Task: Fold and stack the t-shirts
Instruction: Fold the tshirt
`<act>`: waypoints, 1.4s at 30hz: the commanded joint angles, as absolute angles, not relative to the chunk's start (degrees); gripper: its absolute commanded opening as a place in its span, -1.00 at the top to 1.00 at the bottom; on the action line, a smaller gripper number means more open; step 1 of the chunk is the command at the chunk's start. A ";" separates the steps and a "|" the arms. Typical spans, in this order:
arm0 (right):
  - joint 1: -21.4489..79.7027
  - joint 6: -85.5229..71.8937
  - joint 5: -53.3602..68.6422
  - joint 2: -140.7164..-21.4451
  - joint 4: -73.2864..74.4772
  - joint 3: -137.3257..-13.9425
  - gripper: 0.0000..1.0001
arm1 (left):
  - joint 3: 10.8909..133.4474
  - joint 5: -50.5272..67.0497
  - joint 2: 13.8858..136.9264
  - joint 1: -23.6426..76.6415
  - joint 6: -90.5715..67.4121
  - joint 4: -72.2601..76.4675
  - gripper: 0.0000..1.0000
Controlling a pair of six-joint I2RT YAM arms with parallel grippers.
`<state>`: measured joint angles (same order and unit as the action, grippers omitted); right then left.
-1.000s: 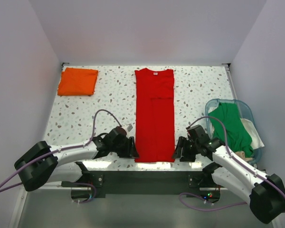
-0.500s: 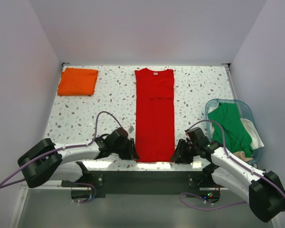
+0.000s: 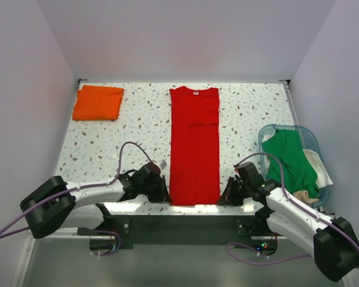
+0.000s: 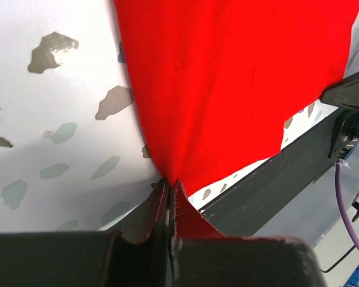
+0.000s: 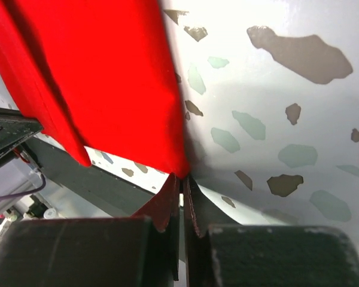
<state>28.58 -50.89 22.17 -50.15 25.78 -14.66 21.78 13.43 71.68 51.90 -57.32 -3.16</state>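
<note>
Left pincer (image 3: 165, 195) and right pincer (image 3: 226, 196) each clench one near corner of the red t-shirt (image 3: 194, 143). Its long axis runs from them toward the far edge.

The left claw (image 3: 166, 194) and the right claw (image 3: 224, 196) each touch a near corner of the red t-shirt (image 3: 194, 143). It stretches away between them.

On table (image 3: 137, 119), centre: lengthwise t-shirt (image 3: 194, 149), running from far edge to near edge. Far left corner: square-folded t-shirt (image 3: 97, 102), well apart from the first. Right edge, nearer half: plastic tub (image 3: 309, 135), with draped t-shirt (image 3: 293, 158) in it, hanging over its right rim. At the lengthwise t-shirt's near left corner: left gripper (image 3: 166, 196). At its near right corner: right gripper (image 3: 225, 196).
</note>
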 commanded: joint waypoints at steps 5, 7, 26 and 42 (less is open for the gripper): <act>28.48 -47.81 21.97 -42.47 33.65 -15.47 1.00 | 20.74 10.72 66.81 54.48 -57.30 -11.68 1.00; 28.48 -47.02 23.37 -40.79 35.32 -16.08 1.00 | 20.65 10.02 65.75 55.54 -58.00 -12.83 1.00; 28.39 -38.24 6.69 -56.31 32.00 -38.75 1.00 | 43.67 1.50 75.40 43.25 -49.31 -16.35 1.00; 16.62 -38.76 5.27 -87.61 16.62 -57.65 1.00 | 67.67 0.18 100.01 32.88 -51.15 -16.00 1.00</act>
